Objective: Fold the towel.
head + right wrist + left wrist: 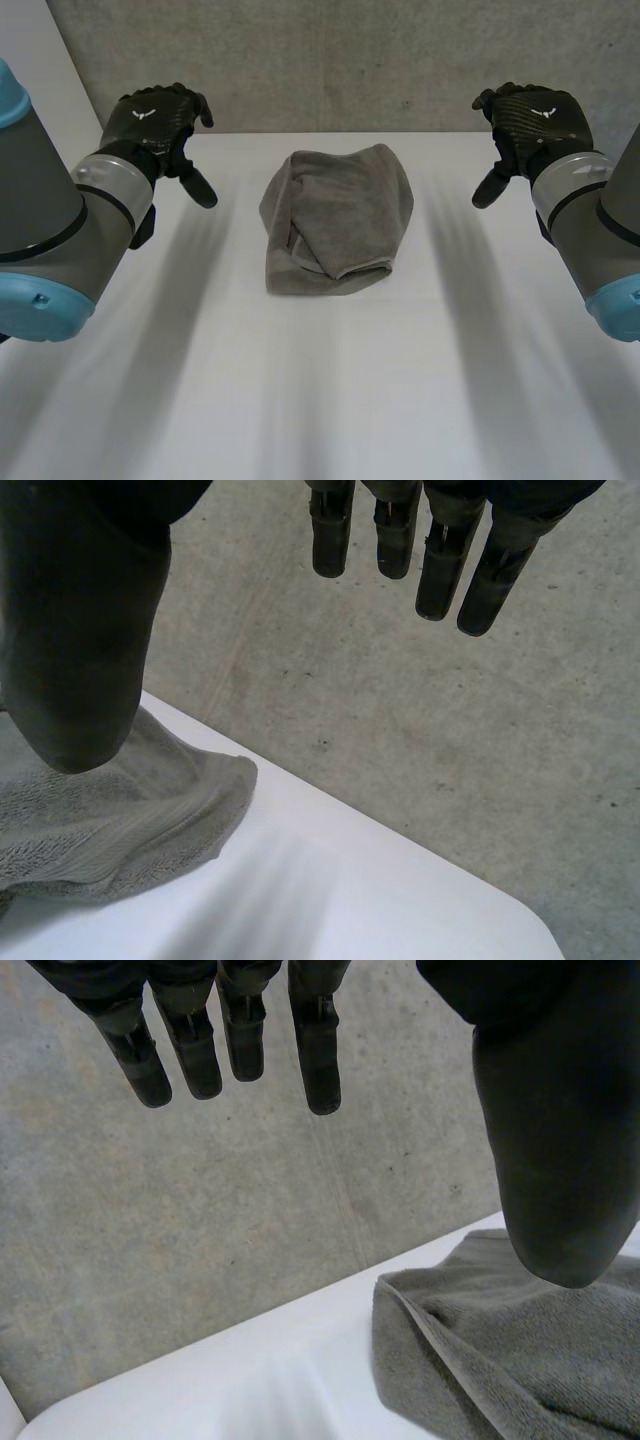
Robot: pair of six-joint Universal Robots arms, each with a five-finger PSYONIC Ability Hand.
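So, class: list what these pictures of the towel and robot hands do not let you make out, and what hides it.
Head view: the towel's underside and inner layers, covered by its own top folds.
Left wrist view: part of the towel, behind the left robot hand's thumb and cut off by the edge.
Right wrist view: the same, behind the right robot hand's thumb.

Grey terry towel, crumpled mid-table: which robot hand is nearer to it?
Left, slightly. The left robot hand hovers open off the grey towel's left edge; the right robot hand hovers open a bit farther off its right edge.
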